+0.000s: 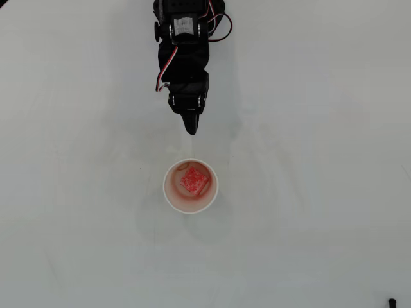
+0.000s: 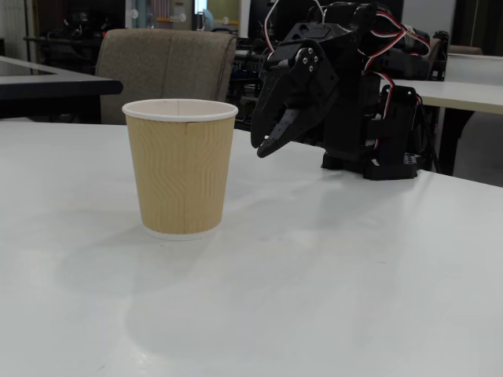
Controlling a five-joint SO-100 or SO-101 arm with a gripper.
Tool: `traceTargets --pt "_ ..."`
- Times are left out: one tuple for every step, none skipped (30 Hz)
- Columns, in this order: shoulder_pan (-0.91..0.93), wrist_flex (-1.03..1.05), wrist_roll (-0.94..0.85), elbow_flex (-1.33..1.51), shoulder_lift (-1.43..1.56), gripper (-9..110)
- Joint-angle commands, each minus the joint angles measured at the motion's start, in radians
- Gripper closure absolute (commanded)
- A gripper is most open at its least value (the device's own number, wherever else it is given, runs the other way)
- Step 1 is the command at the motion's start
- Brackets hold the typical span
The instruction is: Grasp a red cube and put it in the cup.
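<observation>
The red cube (image 1: 194, 182) lies at the bottom of the paper cup (image 1: 169, 192), which stands upright on the white table (image 1: 308, 192). The gripper (image 1: 191, 130) hangs apart from the rim, fingers pressed together and empty. The placing looks done; nothing appears left.

The cup (image 2: 181, 166) looks like paper – its tan outer wall is ribbed and matt, with a smooth white rolled rim. Inside, the red cube (image 1: 194, 181) has rough, speckled faces. The table (image 2: 330, 275) is smooth and white with a soft sheen. The gripper (image 2: 266, 146) is matt black plastic – small metal screws shine on it. The chair (image 2: 165, 53) behind seems woven cloth.
</observation>
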Motion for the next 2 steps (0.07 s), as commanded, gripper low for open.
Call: traceTargets --pt "-0.002 -0.002 0.005 0.069 0.014 101" --pt "-0.003 -0.002 0.005 0.069 0.014 101"
